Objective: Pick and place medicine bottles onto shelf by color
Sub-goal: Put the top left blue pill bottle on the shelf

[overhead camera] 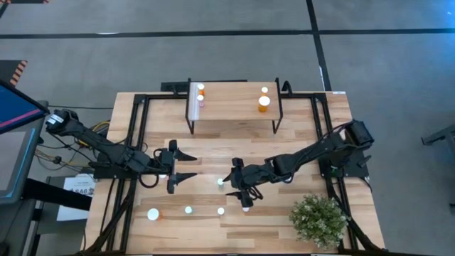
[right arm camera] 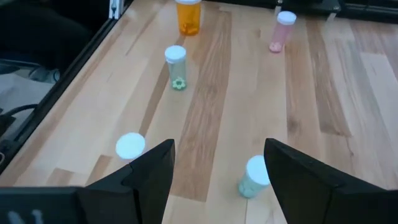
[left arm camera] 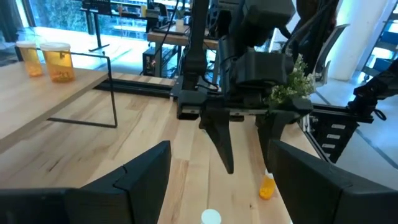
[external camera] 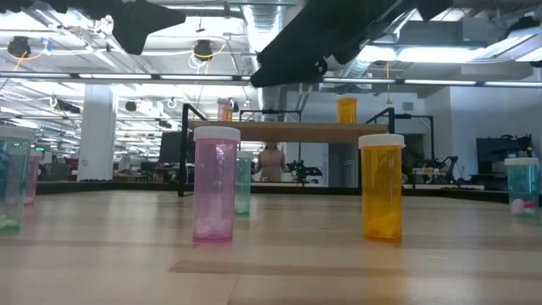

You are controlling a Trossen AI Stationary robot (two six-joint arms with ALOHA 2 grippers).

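The shelf [overhead camera: 234, 107] stands at the table's far middle. It carries small bottles at its left end [overhead camera: 200, 93] and orange ones at its right end [overhead camera: 264, 102]. Several medicine bottles stand on their bases on the near half of the table: a large orange one [right arm camera: 188, 15], a pink one [right arm camera: 283, 28], a green one [right arm camera: 176, 65], a white-capped one [right arm camera: 130, 146] and a bluish-green one [right arm camera: 254, 177]. My right gripper [overhead camera: 239, 190] hangs open above the table's middle, with the bluish-green bottle below the gap. My left gripper [overhead camera: 186, 166] waits open, left of centre.
A potted plant [overhead camera: 318, 219] stands at the near right corner. A small orange bottle [left arm camera: 266, 186] stands under my right gripper's near finger. Black frame rails [overhead camera: 135, 142] run along the table's left and right sides. Bare wood lies between the shelf and the grippers.
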